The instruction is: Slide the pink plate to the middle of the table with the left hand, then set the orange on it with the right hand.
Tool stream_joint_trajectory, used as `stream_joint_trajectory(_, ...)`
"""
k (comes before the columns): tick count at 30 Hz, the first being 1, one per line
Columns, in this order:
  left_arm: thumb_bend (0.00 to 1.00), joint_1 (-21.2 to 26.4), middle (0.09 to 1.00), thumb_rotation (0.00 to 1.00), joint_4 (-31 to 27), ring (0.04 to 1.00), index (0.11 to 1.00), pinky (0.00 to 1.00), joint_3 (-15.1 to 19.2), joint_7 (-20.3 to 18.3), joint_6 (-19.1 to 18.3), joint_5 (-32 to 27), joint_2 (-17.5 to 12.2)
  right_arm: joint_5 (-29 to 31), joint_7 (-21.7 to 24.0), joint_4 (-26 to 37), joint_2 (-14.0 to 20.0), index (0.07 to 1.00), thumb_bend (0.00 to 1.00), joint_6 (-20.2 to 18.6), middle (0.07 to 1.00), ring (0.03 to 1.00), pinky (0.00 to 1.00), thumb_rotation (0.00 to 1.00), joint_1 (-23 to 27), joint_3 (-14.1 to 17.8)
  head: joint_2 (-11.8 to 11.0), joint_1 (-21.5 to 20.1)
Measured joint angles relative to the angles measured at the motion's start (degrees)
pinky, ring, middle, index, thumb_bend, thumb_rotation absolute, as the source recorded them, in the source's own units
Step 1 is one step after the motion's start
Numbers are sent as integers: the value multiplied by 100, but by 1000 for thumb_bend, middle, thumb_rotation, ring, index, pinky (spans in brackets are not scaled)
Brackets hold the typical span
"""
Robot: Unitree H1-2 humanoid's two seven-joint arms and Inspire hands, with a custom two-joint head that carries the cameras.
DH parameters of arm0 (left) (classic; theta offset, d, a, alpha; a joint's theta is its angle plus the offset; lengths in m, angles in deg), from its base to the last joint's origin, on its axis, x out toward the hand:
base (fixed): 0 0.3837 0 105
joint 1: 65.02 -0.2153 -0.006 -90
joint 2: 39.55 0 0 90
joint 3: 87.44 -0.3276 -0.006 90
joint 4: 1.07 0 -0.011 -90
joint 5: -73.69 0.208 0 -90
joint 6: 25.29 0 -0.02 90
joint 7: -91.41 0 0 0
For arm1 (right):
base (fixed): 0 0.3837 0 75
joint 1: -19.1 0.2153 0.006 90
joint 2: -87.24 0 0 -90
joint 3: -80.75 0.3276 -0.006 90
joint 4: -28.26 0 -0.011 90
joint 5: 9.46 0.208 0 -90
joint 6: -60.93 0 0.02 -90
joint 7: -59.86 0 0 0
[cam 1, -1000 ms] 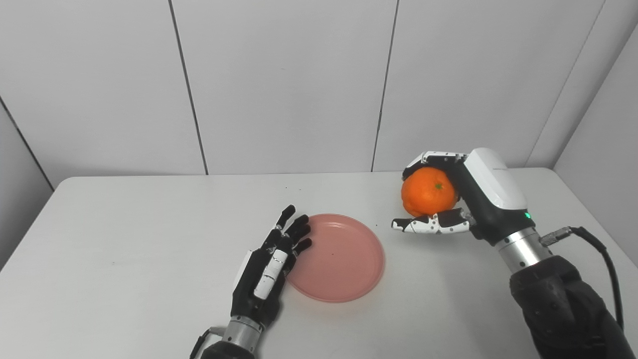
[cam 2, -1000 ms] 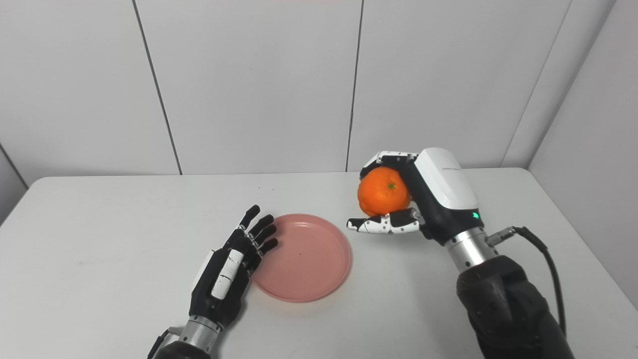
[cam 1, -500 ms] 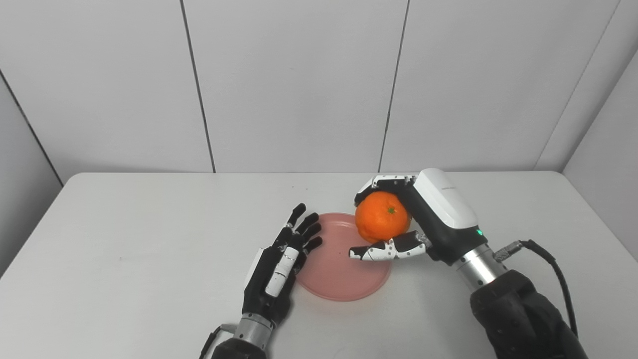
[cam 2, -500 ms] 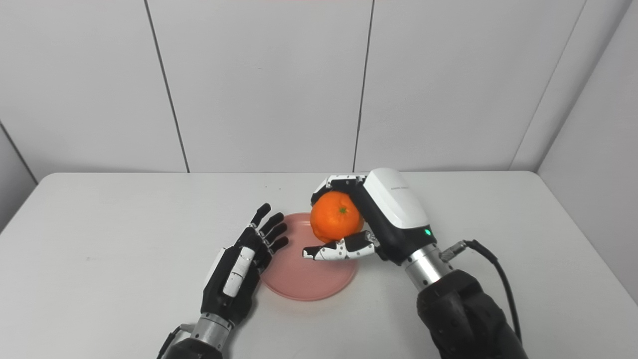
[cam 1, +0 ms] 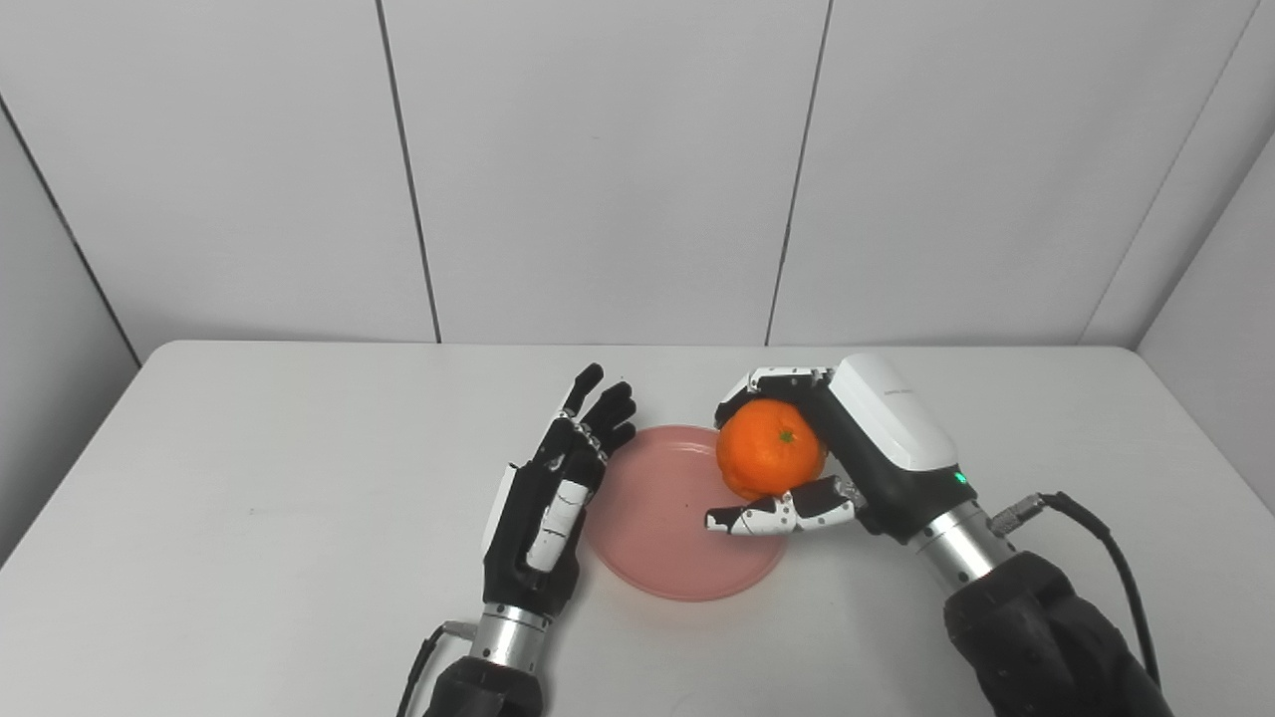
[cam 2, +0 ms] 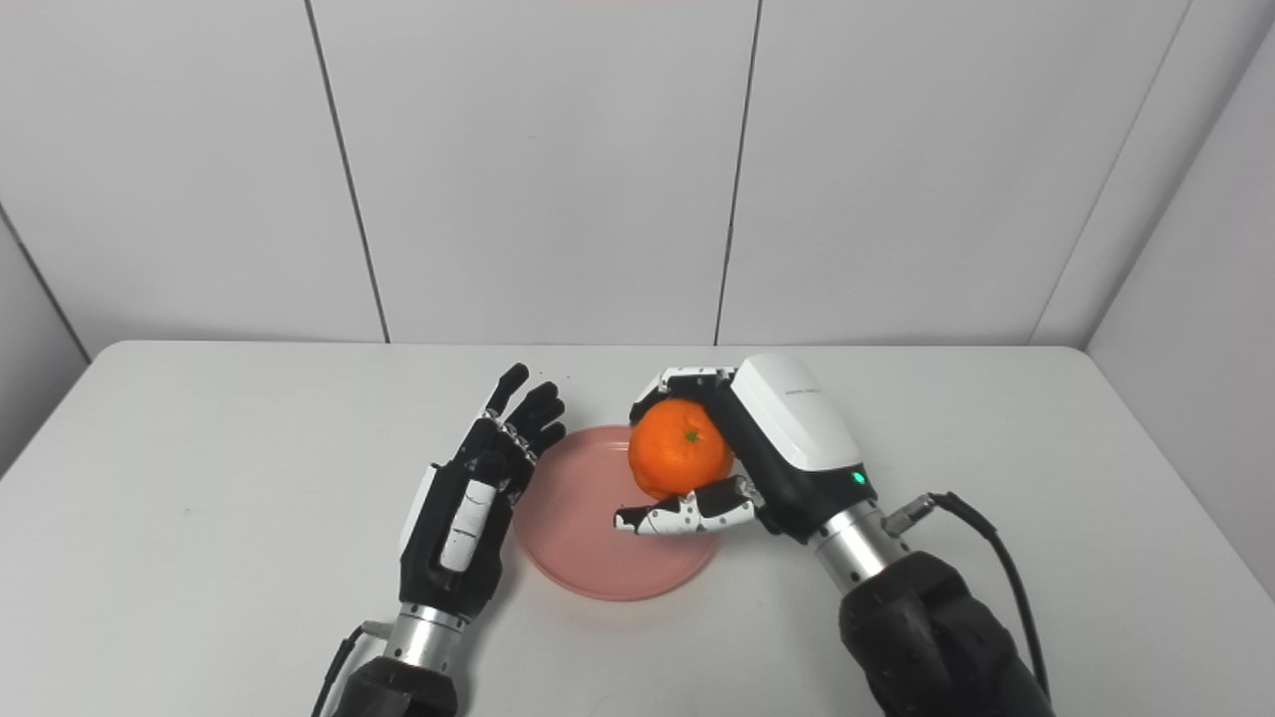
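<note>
The right hand [cam 1: 847,448] grips the orange [cam 1: 770,461], fingers curled around it, over the pink plate [cam 1: 669,533] at its 2 o'clock edge. The left hand [cam 1: 550,503], fingers spread, holds nothing at the plate's 9 o'clock rim on the white worktop [cam 1: 249,498].

White bench [cam 1: 249,478], rounded far corners, surface matte with a few tiny dark specks. Behind it, pale grey wall panels [cam 1: 598,169] split by thin dark vertical seams. Angled side walls close in at both left and right.
</note>
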Motion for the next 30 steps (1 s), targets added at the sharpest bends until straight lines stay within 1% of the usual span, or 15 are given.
stream_joint_trajectory(5,903,233,888,717,290,897,918,894,149,129,207,38,-37,60,0,-34,18,474,503,44,285,203,155,155,-4,6,0,-9)
stream_joint_trajectory(13,881,381,894,716,487,895,924,911,254,250,257,70,-66,62,1,-37,13,474,503,45,287,202,153,154,-9,3,26,-53)
stream_joint_trajectory(19,896,520,893,697,668,901,916,911,386,334,245,-24,-79,68,1,-53,13,474,503,48,284,197,148,154,-17,2,26,-70)
stream_joint_trajectory(21,896,557,898,688,707,909,913,917,418,335,141,-112,-81,68,1,-54,13,474,503,48,286,198,149,154,-22,1,26,-88)
stream_joint_trajectory(22,907,578,898,663,724,914,902,934,443,334,87,-157,-82,68,1,-54,13,474,503,49,287,199,149,154,-24,0,26,-88)
stream_joint_trajectory(24,907,606,903,657,735,921,896,952,513,322,-130,-401,-81,70,1,-54,13,474,503,50,288,199,148,154,-30,1,26,-97)
stream_joint_trajectory(27,908,646,919,707,738,948,910,963,615,304,-554,-754,-80,71,1,-54,13,474,503,56,292,203,151,154,-40,-1,35,-88)
stream_joint_trajectory(30,887,655,931,751,687,966,934,986,653,241,-1031,-1018,-100,70,6,-54,13,476,502,60,299,209,155,155,-48,-9,35,-88)
